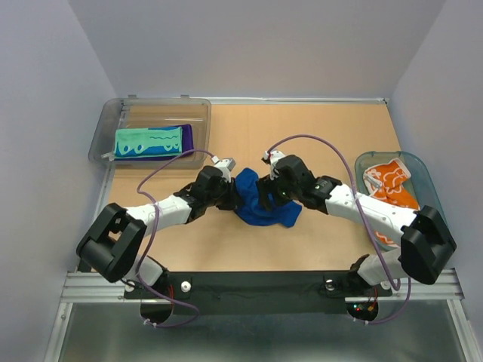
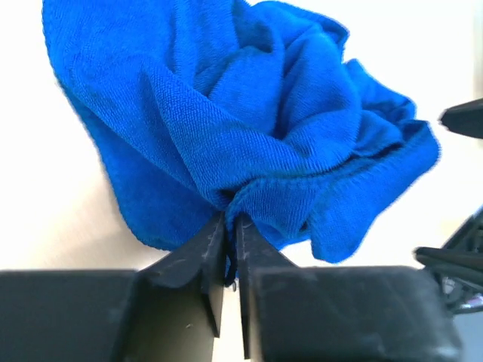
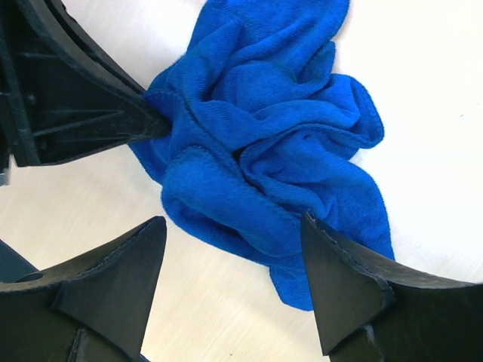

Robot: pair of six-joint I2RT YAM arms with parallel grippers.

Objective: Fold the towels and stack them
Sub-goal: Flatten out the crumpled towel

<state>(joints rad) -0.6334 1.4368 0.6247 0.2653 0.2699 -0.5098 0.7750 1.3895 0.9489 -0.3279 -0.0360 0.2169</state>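
Where left claw (image 2: 230, 230) pinches, crumpled blue towel (image 2: 249, 128), plush folds

You are looking at a light wooden table (image 1: 317, 128) that is carrying three things directly. A royal blue towel (image 1: 264, 207) is lying crumpled near its middle, a clear grey plastic bin (image 1: 106, 136) is sitting at the far left corner, and a teal oval basket (image 1: 362, 160) is resting at the right edge.

Showing soft, fuzzy terry cloth in the blue towel (image 2: 249, 113), matt and finely looped. Looking like matt black plastic, faintly grained, on the left gripper (image 2: 230, 226). Appearing smooth and pale wood-toned across the table (image 1: 324, 128).
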